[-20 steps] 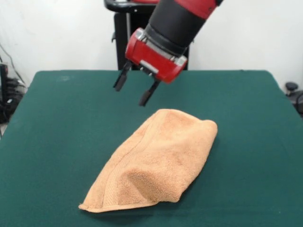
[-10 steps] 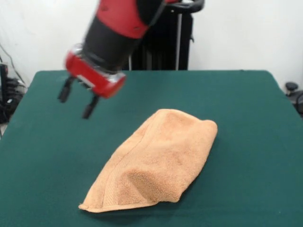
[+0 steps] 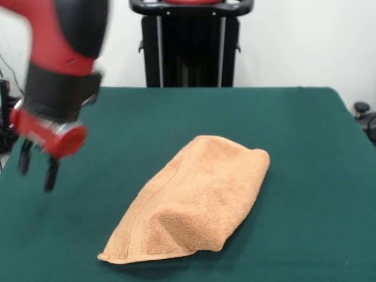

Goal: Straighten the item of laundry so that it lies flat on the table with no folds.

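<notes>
The item of laundry [image 3: 197,200], a light orange-tan terry towel, lies folded over itself in a rumpled wedge on the green table [image 3: 305,141], running from the near left to the middle right, with a woven band along its left edge. My gripper [image 3: 37,168] hangs open above the table's left edge, well to the left of the towel, holding nothing. Its two black fingers [image 3: 51,175] point down.
A black pedestal [image 3: 191,44] stands behind the table's far edge. Dark cables and gear [image 3: 9,117] sit off the table at the left, and a small black object [image 3: 363,111] sits off it at the right.
My gripper has swung from above the far middle of the table to the left edge and dropped lower. It stays open. The towel has not moved.
</notes>
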Tool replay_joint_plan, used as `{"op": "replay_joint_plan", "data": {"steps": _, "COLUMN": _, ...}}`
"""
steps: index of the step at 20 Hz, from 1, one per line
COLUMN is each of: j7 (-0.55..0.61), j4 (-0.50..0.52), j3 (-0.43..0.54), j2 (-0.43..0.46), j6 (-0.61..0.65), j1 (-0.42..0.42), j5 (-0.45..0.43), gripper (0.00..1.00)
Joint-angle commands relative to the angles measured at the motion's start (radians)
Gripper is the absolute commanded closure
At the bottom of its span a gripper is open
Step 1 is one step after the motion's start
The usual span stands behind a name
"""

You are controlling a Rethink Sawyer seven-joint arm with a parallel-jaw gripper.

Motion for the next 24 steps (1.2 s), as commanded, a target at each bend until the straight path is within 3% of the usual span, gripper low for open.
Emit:
{"op": "replay_joint_plan", "data": {"steps": 1, "j7": -0.264, "j4": 0.241, "j3": 0.866, "j2": 0.244, "j6": -0.262, "j1": -0.453, "j5": -0.33, "gripper": 0.0}}
{"op": "replay_joint_plan", "data": {"steps": 4, "j7": -0.249, "j4": 0.23, "j3": 1.006, "j2": 0.337, "j6": -0.215, "j1": -0.547, "j5": -0.469, "gripper": 0.0}}
{"op": "replay_joint_plan", "data": {"steps": 9, "j7": -0.386, "j4": 0.22, "j3": 1.202, "j2": 0.522, "j6": -0.051, "j1": -0.68, "j5": -0.558, "gripper": 0.0}}
{"op": "replay_joint_plan", "data": {"steps": 12, "j7": -0.332, "j4": 0.224, "j3": 1.119, "j2": 0.398, "j6": -0.032, "j1": -0.613, "j5": -0.535, "gripper": 0.0}}
{"op": "replay_joint_plan", "data": {"steps": 14, "j7": -0.281, "j4": 0.229, "j3": 1.102, "j2": 0.373, "j6": -0.041, "j1": -0.598, "j5": -0.531, "gripper": 0.0}}
{"op": "replay_joint_plan", "data": {"steps": 19, "j7": -0.274, "j4": 0.241, "j3": 1.126, "j2": 0.385, "j6": -0.024, "j1": -0.609, "j5": -0.532, "gripper": 0.0}}
{"op": "replay_joint_plan", "data": {"steps": 24, "j7": -0.405, "j4": 0.236, "j3": 1.196, "j2": 0.455, "j6": 0.106, "j1": -0.65, "j5": -0.496, "gripper": 0.0}}
